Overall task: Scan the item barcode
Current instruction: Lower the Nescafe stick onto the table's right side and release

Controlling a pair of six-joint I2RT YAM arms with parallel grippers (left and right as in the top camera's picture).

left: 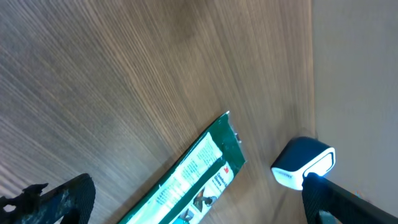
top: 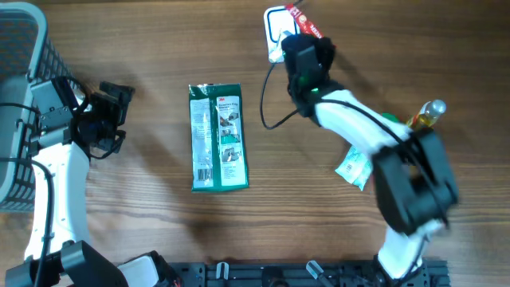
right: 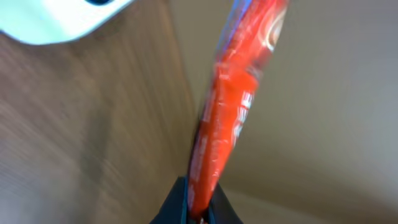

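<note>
A thin red packet [right: 233,106] stands on edge between the fingers of my right gripper [right: 199,208], which is shut on its lower end. From overhead the red packet [top: 307,23] is at the table's far edge, right beside the white barcode scanner [top: 276,33], with the right gripper [top: 300,32] just below it. A corner of the scanner [right: 56,15] shows at the top left of the right wrist view. My left gripper [top: 114,108] stands open and holds nothing, left of a green glove package [top: 217,137]. In the left wrist view, the left gripper [left: 193,208] faces the green package [left: 193,174] and the scanner [left: 303,163].
A grey mesh basket [top: 20,96] stands at the left edge behind the left arm. Partly under the right arm lie a bottle of yellow liquid [top: 426,115] and a small green-and-white packet [top: 355,169]. The right arm's black cable [top: 267,104] loops over the wood.
</note>
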